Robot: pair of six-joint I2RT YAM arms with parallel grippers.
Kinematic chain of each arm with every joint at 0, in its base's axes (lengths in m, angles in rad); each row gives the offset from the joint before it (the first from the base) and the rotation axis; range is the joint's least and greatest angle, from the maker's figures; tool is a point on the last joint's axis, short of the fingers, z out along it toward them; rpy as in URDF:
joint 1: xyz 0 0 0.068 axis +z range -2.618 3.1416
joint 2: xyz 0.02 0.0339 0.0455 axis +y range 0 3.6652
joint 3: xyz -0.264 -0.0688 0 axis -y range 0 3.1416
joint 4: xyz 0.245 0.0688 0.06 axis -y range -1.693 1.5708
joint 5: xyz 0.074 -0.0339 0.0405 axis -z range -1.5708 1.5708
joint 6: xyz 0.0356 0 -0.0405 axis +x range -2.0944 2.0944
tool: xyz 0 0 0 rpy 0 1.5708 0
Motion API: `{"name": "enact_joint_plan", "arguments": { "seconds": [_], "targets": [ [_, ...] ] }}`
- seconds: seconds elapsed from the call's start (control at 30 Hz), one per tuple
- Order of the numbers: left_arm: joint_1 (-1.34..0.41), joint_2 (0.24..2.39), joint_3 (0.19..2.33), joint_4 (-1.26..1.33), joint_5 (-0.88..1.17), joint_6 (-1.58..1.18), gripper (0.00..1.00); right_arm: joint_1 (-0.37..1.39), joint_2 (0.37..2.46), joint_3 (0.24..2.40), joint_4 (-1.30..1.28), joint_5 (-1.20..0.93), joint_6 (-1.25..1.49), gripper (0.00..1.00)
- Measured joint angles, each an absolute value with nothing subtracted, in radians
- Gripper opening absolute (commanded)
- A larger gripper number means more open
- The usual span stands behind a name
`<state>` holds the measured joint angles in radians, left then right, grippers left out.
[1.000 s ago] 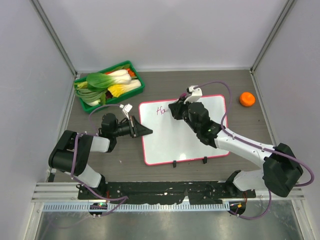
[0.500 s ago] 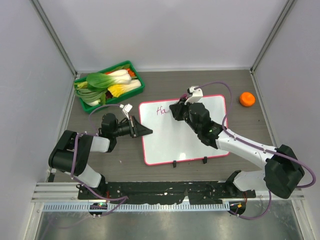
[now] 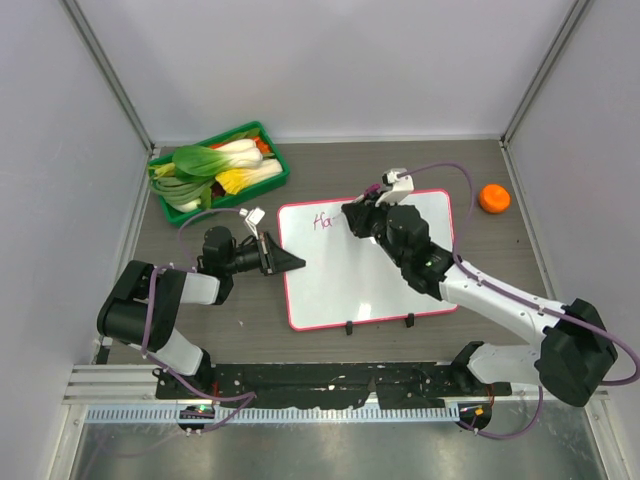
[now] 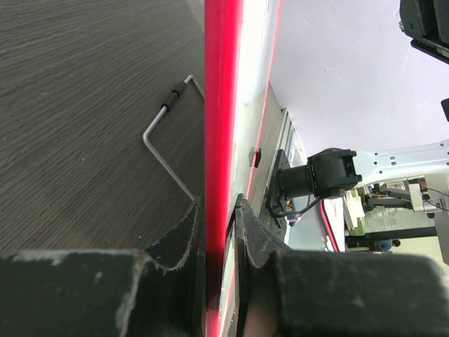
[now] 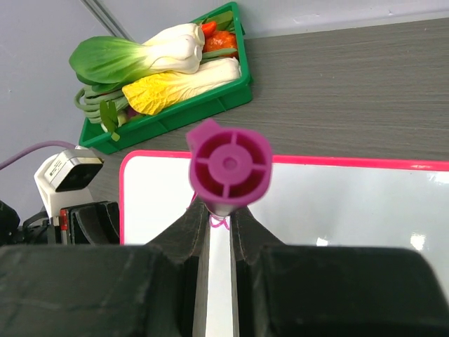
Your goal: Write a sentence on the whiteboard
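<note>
My right claw point(image 5: 219, 219) grips the purple marker point(image 5: 229, 166) over the whiteboard point(image 5: 337, 203), while my left claw point(image 4: 216, 214) pinches its edge. I'd press lightly, stroking rightward.

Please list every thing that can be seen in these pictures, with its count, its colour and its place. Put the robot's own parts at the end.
table: one, dark grey, under everything
whiteboard: one, white with pink-red frame, middle of the table
writing: one short start, "Ha", purple, far left corner of the whiteboard
marker: one, purple, in the right gripper, at the writing
tray: one, green, far left of the table
vegetables: several, green, white, yellow, orange, in the tray
round thing: one, orange, on the table right of the whiteboard
left gripper: one, black, shut on the whiteboard's left edge
right gripper: one, black, shut on the marker
</note>
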<state>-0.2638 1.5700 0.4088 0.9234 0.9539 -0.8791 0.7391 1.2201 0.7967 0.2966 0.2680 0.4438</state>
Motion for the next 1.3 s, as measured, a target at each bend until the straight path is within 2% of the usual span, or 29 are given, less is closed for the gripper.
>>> {"name": "enact_joint_plan", "arguments": {
  "seconds": [0.67,1.3],
  "targets": [
    [-0.264,1.570,0.409,0.922,0.954,-0.879,0.00,0.726,1.299,0.826,0.310,0.305,0.419,0.01],
    [-0.264,1.570,0.409,0.919,0.953,-0.879,0.00,0.724,1.273,0.775,0.335,0.281,0.429,0.01]
  ]
}}
